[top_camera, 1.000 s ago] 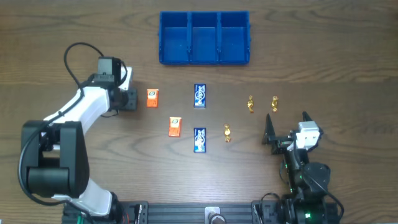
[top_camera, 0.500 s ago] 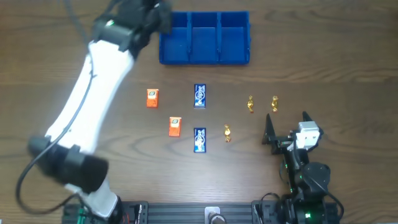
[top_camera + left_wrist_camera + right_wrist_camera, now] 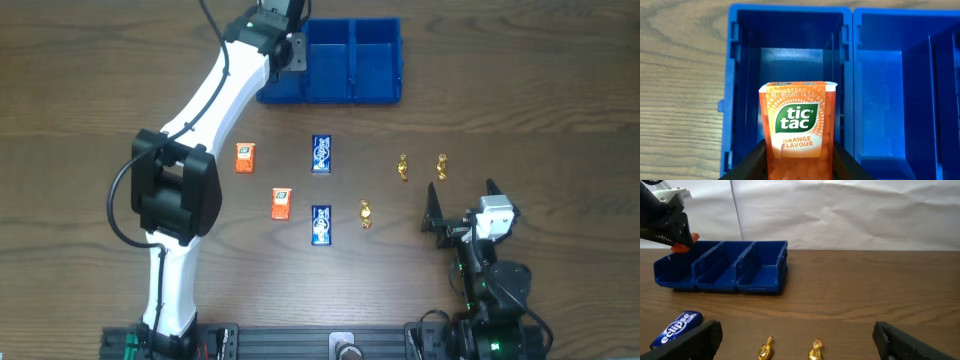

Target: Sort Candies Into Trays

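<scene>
tray (image 3: 350, 96) sits at the far edge of the tabletop (image 3: 560, 100), about mid-width. my left gripper (image 3: 800, 167) is over the tray's left end compartment with the held mint box (image 3: 799, 125) between the jaws. mid-tabletop, left to right: far mint box (image 3: 245, 157), near mint box (image 3: 282, 203), far gum pack (image 3: 321, 154) with near gum pack (image 3: 321, 225) straight before it, near candy (image 3: 366, 213) beside that pack, then inner candy (image 3: 403, 167) and outer candy (image 3: 441, 166) side by side farther back. my right gripper (image 3: 462, 203) is right of near candy, toward the near edge.
</scene>
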